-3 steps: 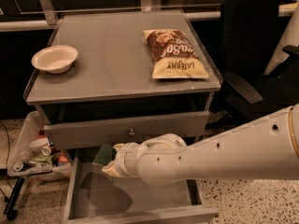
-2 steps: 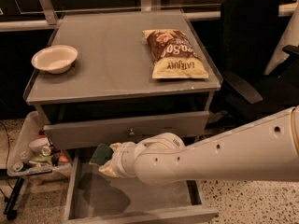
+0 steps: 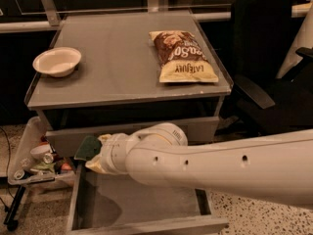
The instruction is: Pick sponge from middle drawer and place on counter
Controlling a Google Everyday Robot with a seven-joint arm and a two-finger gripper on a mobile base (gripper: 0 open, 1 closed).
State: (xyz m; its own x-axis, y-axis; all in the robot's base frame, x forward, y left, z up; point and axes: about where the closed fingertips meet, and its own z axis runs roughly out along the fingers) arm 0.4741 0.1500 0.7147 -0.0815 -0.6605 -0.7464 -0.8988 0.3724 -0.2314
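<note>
While a white bowl sits at the left of the bench, the pincer below grips the sponge, green face showing, above the open middle drawer's left rear corner; a chip bag lies on the bench's right.

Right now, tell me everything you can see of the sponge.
The sponge is a small pad with rounded edges, a dark green scrub face over pale yellow foam. It sits tilted at the tip of the hand, green face turned up and to the left, above the back left corner of the open middle drawer. The hand touches it and hides its right side. Behind it is a grey drawer front.
</note>
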